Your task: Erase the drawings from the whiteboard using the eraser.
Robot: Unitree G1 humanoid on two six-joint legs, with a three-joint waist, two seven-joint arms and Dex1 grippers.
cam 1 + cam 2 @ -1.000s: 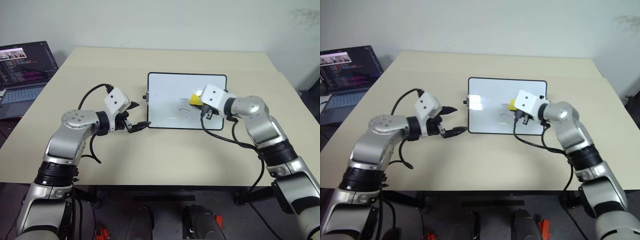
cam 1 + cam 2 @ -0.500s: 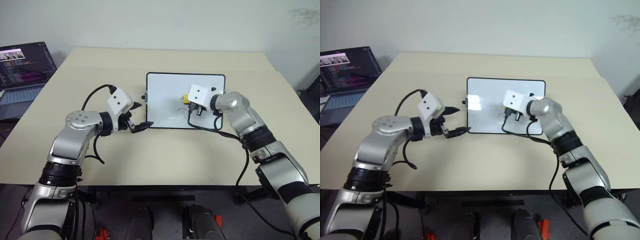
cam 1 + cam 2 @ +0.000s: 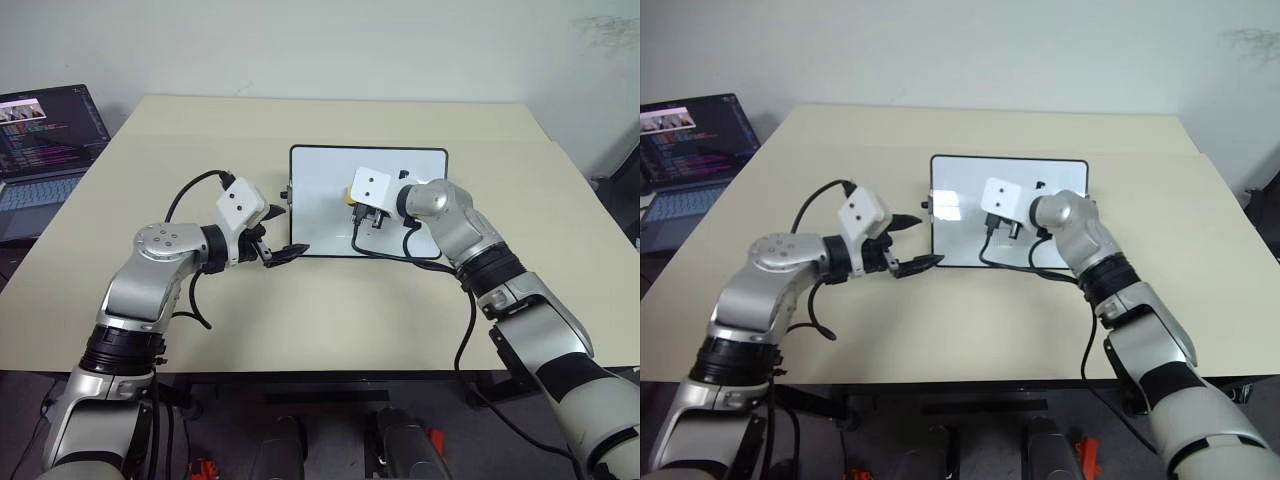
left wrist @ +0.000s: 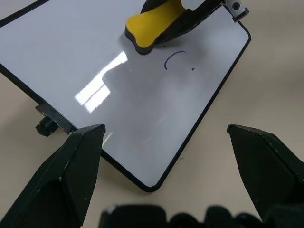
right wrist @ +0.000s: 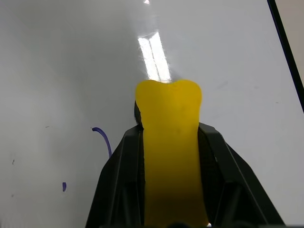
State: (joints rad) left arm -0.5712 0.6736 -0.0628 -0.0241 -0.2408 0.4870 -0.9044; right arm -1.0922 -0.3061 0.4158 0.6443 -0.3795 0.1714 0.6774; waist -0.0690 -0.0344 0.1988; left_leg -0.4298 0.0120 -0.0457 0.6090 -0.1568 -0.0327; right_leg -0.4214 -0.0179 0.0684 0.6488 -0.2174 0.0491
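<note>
One curved arc and a dot remain on the whiteboard just beside the eraser clamped in the right pincer; the left pincer, fingers apart, sits farther off.

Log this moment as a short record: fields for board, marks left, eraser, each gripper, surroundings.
board: whiteboard flat on the beige table
marks left: a small curved arc and a dot beside the eraser
eraser: yellow eraser on the board, near its middle
right gripper: right gripper shut on the eraser
left gripper: left gripper open, at the board's near left corner
surroundings: laptop off the table's far left
</note>
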